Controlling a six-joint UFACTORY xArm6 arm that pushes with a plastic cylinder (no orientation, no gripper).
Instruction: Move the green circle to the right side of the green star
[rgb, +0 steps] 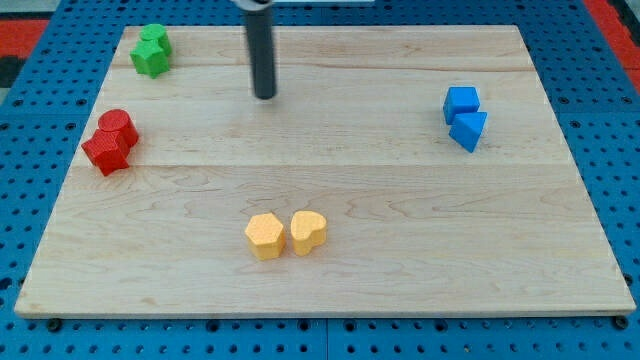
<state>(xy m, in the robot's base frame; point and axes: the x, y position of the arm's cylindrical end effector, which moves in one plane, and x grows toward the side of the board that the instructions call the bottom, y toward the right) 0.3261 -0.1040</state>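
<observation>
Two green blocks touch each other near the board's top left corner. The upper one (156, 40) looks rounded, like the green circle. The lower one (149, 61) looks pointed, like the green star. The circle sits just above and slightly right of the star. My tip (265, 96) rests on the board well to the right of both green blocks and a little lower, touching no block.
A red circle (119, 125) and a red star (105, 153) touch at the left edge. A blue cube (461, 101) and a blue triangle (468, 131) sit at the right. A yellow hexagon (264, 236) and a yellow heart (308, 232) lie at the bottom middle. The wooden board (400, 260) lies on a blue pegboard.
</observation>
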